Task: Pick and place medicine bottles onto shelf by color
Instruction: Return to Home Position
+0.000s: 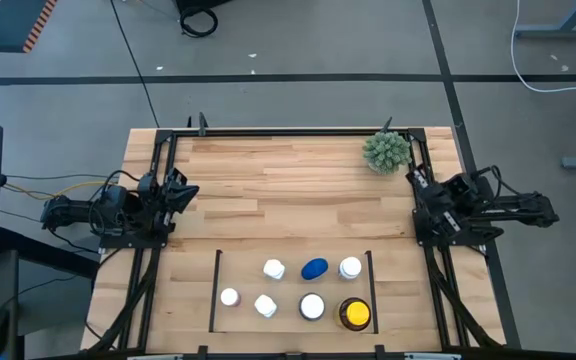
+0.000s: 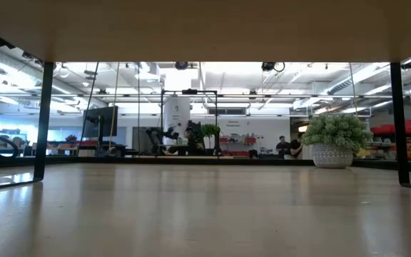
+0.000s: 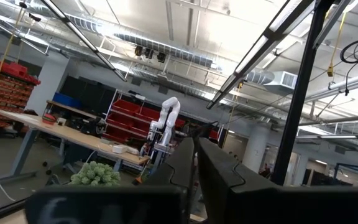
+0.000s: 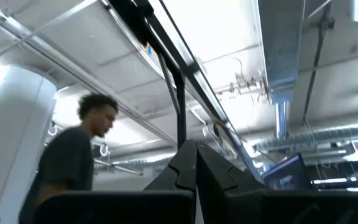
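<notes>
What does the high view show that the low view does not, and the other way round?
Only the high view shows seven bottles in the shelf, the left gripper at the left edge of the table and the right gripper at its right edge. Only the low view shows the room behind, with people far off. Both show the plant and the wooden table.

The table (image 1: 298,190) was viewed straight down from above and level from its surface, wrist cameras were tilted ceilingward, and the plant (image 1: 385,152) was shared by three views.
</notes>
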{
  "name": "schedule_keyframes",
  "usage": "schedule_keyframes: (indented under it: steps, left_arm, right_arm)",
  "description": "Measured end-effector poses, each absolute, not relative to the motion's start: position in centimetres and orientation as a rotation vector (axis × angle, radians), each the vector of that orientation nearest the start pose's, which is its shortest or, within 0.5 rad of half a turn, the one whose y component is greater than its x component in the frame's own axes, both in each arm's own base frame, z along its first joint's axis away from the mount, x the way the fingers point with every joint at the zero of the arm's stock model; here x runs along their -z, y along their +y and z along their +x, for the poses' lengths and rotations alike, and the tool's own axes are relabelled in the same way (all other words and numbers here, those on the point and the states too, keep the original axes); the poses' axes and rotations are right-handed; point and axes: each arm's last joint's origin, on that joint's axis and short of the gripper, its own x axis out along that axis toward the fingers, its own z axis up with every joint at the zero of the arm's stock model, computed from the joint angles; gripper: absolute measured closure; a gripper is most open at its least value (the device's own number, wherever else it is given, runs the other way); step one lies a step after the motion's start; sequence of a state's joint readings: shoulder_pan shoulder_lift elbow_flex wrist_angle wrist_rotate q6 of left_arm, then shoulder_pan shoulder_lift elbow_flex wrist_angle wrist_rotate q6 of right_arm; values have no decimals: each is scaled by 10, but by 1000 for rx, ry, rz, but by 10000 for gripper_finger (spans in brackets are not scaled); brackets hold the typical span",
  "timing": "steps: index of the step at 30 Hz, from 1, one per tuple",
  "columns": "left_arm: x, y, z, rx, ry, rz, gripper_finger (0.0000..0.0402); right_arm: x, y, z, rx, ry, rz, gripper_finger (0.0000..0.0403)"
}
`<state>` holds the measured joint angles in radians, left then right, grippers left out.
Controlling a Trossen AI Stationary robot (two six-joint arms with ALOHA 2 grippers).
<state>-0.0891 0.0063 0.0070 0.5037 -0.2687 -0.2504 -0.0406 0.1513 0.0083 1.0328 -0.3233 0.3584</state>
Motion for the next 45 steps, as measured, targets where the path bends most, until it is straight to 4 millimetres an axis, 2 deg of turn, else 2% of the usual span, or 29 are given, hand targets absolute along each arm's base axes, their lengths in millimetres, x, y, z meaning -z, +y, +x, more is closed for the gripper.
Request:
schedule_keyframes:
  steps: [45]
  left_arm:
    - [-211,0,85,-113,-517,-334,370]
  right_arm:
    - [-243,6,68,-419,-842,166,397]
